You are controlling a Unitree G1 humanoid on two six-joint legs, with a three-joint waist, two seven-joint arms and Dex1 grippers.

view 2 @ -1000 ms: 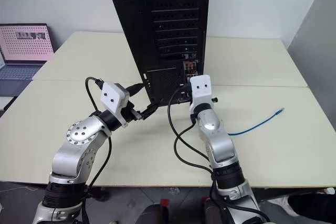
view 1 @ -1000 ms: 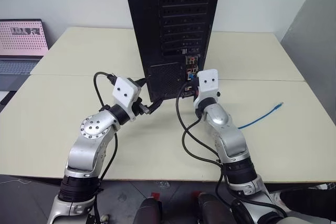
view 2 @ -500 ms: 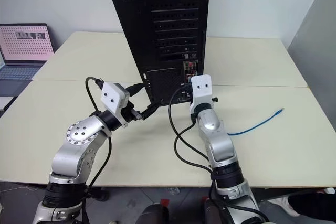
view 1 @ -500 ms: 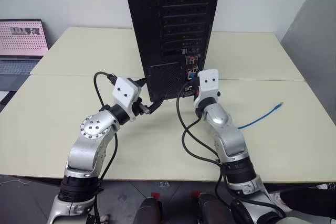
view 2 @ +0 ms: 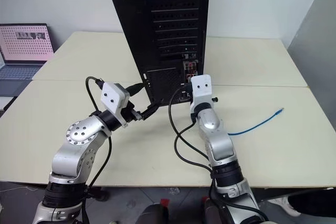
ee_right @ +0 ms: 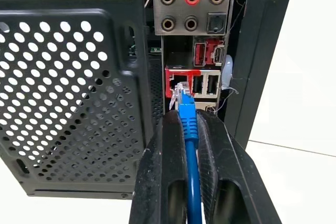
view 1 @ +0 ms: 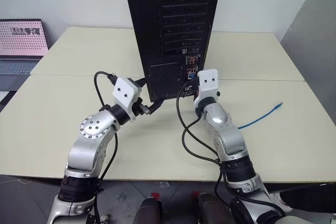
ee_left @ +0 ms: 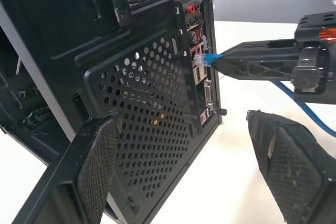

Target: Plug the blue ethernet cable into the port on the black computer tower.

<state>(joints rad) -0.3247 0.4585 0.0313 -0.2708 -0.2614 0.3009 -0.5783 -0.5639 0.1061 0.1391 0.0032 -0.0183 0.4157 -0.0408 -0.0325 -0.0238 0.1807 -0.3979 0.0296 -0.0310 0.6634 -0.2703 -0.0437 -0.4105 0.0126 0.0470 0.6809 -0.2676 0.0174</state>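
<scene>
Nothing has moved across the last second: both arms and the cable sit where they were.

1. Check the right gripper (ee_right: 188,129). Its 2 fingers are clamped on the blue ethernet cable (ee_right: 189,145) just behind the plug, with the cord running back between them. That short hold keeps the plug stiff and pointed along the fingers, so you steer it with the wrist.

2. Check the plug tip. It sits at the red-framed ethernet port (ee_right: 177,83) in the connector strip of the black computer tower (view 1: 173,30), at the lower edge of the opening. You cannot tell whether it has entered or only rests at the mouth. Judge it as not yet seated.

3. Check the left gripper (ee_left: 194,166). Its jaws stand wide apart and hold nothing. It waits beside the lower mesh vent (ee_left: 152,124), probably placed to brace the case against the insertion push.

4. Note the slack. The remaining cord trails behind the right arm across the table (view 1: 63,108), and its free plug (view 1: 280,105) lies well apart on the robot's right, so nothing drags on the held end.

5. Next, nudge the plug slightly up into the opening, then press straight forward.
</scene>
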